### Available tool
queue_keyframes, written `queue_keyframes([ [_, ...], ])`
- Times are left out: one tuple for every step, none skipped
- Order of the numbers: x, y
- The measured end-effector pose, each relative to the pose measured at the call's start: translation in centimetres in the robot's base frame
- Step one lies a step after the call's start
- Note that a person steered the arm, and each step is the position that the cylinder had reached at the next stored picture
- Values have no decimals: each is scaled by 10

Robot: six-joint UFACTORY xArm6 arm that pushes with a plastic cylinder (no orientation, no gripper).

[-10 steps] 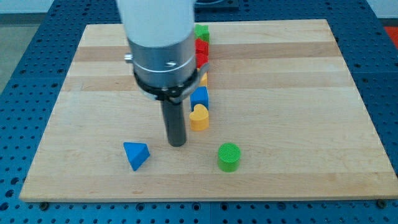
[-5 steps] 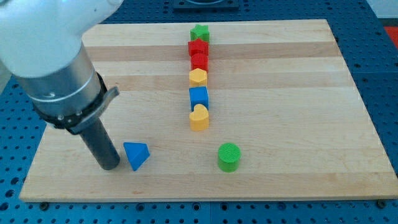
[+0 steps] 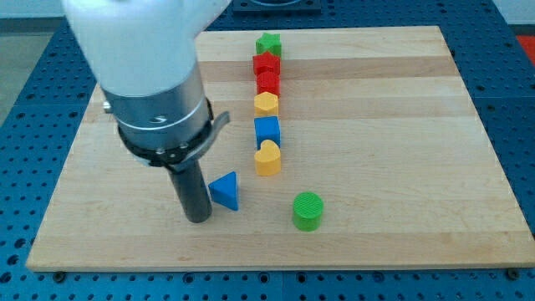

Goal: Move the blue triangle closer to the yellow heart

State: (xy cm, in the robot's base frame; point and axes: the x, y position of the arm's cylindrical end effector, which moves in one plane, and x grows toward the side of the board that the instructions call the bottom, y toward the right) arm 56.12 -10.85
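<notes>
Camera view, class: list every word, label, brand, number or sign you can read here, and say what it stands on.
None: no readable text appears anywhere in this view.
Blue triangle, yellow heart and green cylinder: plain faces, no marks.
Wooden board: bare grain only.
Arm's silver collar and my tip, just to the view's left of the blue triangle: no label visible.

This is looking like a robotics lab bench. A pale wooden board [image 3: 376, 150] is lying on a blue perforated table [image 3: 518, 125] whose regular grid of holes is showing past every edge of the board. A white and grey robot arm [image 3: 150, 75] is reaching in over the board's left part, and small coloured plastic blocks are sitting in a tidy row running from its top edge down toward its middle.
</notes>
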Motion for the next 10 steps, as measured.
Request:
queue_keyframes([
  [-3,-10],
  [-14,-10],
  [-27,-10],
  [-27,-7],
  [-27,2],
  [-27,18],
  [-27,33],
  [-27,38],
  [-24,41],
  [-24,43],
])
